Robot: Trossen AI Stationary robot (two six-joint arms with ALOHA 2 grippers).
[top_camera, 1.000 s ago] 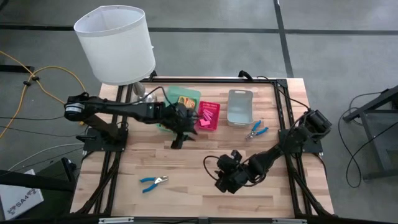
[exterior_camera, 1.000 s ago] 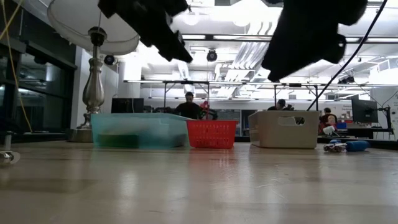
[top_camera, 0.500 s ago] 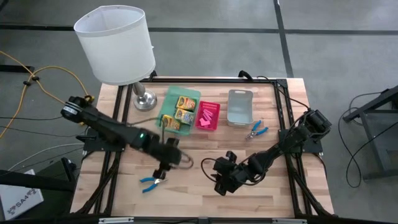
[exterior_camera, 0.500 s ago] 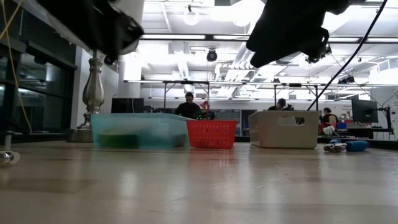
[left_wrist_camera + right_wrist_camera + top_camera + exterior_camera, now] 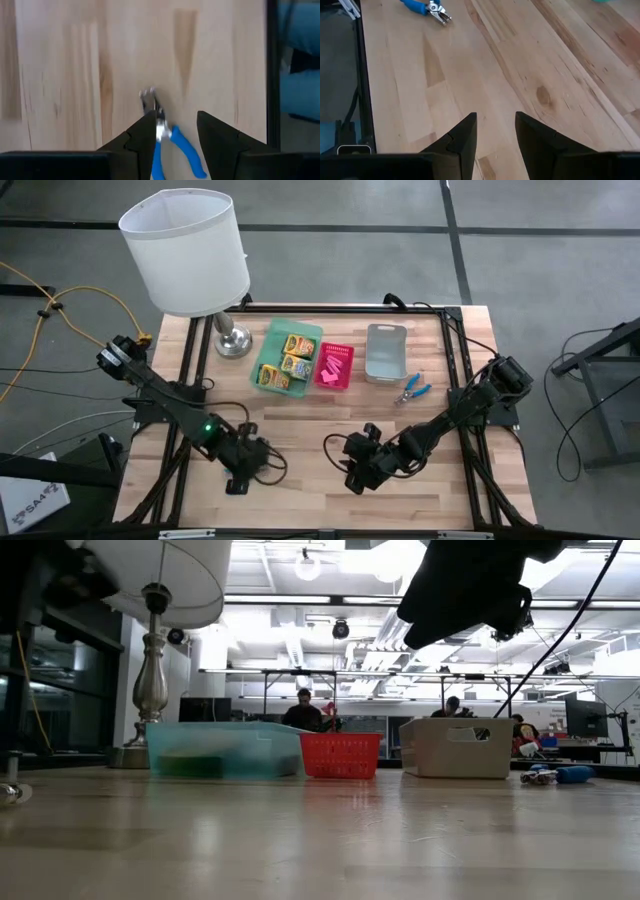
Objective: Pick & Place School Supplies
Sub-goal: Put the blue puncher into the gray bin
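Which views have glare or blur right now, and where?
Low view: bright ceiling lights wash out the room beyond, their sheen reflecting on the table; dark arm silhouettes overhead. Left wrist view: soft, the blue-handled tool smeared. High view: even light, faint shadows. Right wrist view: fairly sharp wood grain.

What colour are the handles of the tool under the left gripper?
Blue handles on the tool, clearest in the left wrist view.

Three yellow-and-green crayon boxes were counted in the green tray. Two blue-handled scissor-like tools were seen: one near the grey tray, one at the left arm's fingers. A cluster of pink eraser blocks, too small to be numbered, was noted in the pink tray. Three trays, one lamp and two arms were tallied.
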